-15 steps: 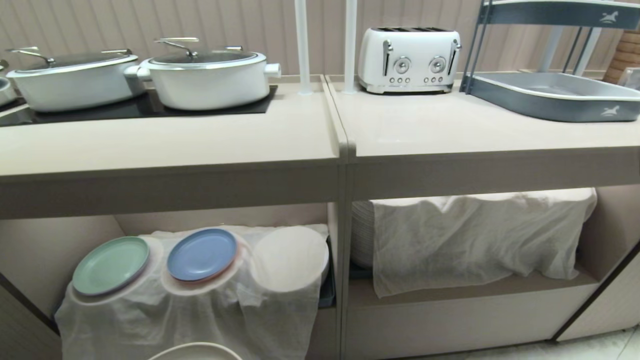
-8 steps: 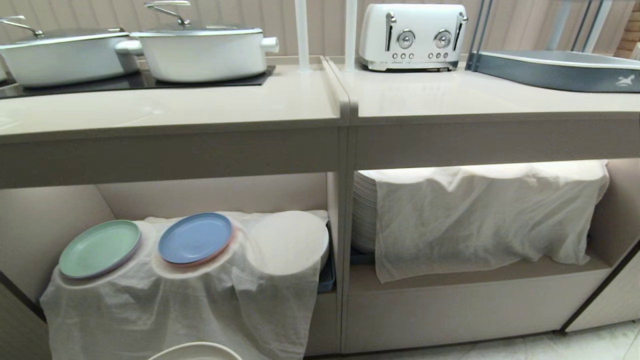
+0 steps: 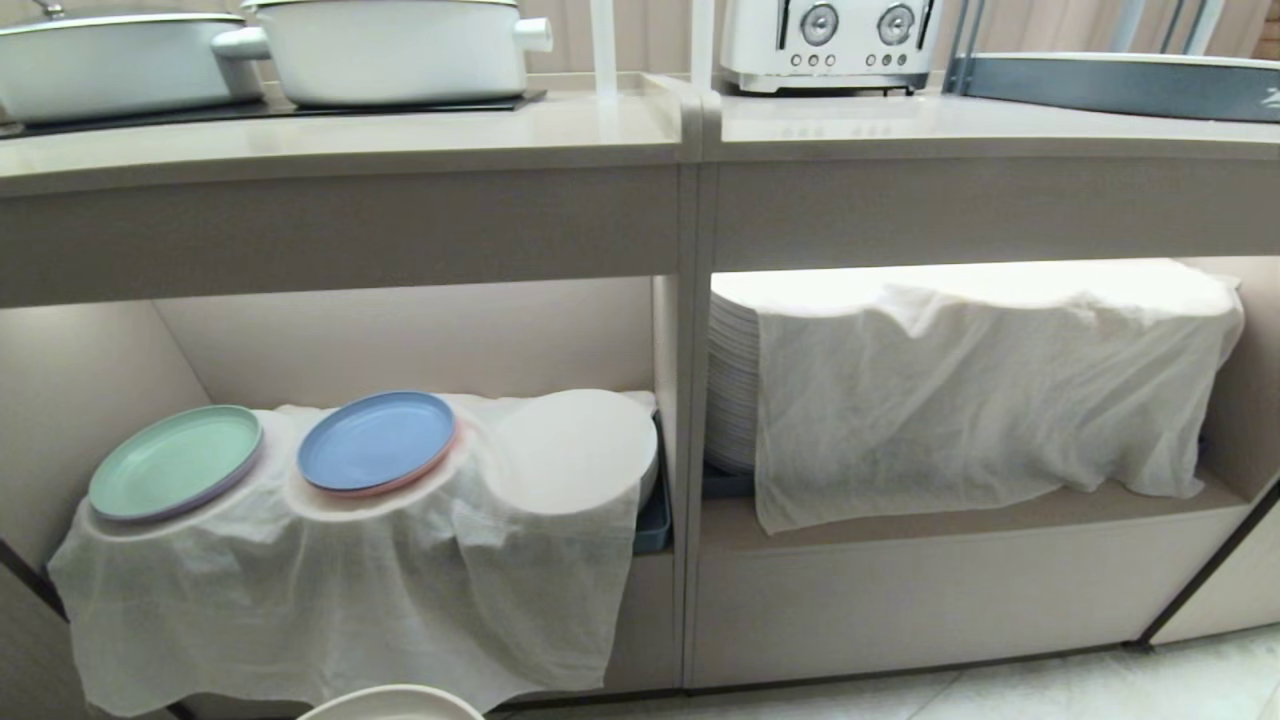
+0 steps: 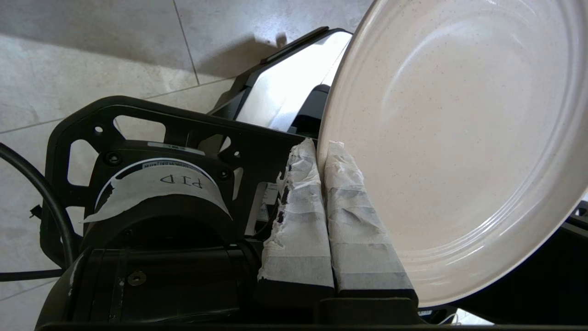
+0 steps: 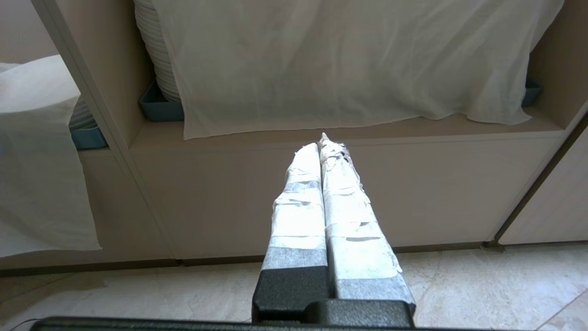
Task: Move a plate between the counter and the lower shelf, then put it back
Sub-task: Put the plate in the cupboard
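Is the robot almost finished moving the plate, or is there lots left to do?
About partway. Done: the plate is off the counter, pinched at its rim by the shut left gripper. In hand: it hangs low in front of the lower shelf, not in it yet. Left: set it on the shelf, then put it back on the counter. The right gripper is shut and empty, pointing at the shelf.

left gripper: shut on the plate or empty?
Shut on the plate: left gripper has both taped fingers pinching its rim, over the floor.
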Motion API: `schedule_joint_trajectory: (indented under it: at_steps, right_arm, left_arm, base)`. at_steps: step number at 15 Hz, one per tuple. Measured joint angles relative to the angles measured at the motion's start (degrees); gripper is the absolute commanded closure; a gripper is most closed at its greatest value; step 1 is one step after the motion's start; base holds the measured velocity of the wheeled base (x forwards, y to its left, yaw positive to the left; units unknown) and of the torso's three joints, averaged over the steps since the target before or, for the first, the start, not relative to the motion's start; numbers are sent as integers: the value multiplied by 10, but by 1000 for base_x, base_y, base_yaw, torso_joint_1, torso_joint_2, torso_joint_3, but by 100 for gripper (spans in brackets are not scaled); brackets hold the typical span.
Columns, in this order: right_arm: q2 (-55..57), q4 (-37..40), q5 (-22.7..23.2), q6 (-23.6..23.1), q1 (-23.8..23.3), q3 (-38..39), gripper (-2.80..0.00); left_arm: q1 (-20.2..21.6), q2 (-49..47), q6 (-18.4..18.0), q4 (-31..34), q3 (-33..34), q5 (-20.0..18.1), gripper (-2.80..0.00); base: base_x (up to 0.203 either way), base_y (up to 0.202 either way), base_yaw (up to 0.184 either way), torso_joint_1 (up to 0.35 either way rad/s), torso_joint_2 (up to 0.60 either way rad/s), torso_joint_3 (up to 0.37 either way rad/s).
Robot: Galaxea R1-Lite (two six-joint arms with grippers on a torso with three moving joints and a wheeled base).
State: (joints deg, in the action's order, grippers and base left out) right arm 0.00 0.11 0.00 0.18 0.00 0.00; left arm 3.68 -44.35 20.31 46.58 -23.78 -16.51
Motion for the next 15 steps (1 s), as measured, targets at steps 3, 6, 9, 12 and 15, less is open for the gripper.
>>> schedule_joint_trajectory:
  at_steps: [3,6,9,12,15]
  right_arm:
    - [0,0,0,0,0,0,0]
    - [0,0,0,0,0,0,0]
    - [0,0,0,0,0,0,0]
    - [0,0,0,-1,0,0,0]
    - [0,0,0,-1,0,0,0]
  left_arm:
    - [0,1,0,0,0,3,0]
    - [0,2,0,0,0,7,0]
    - [0,3,0,0,1,7,0]
    - [1,2,1,-2,1,7,0]
    - [1,-13,4,-28,5,7,0]
  base:
    - [0,0,0,-6,27,25]
    - [0,0,0,0,0,0]
    - [0,0,0,0,0,0]
    - [0,0,0,0,0,0]
    - [0,0,0,0,0,0]
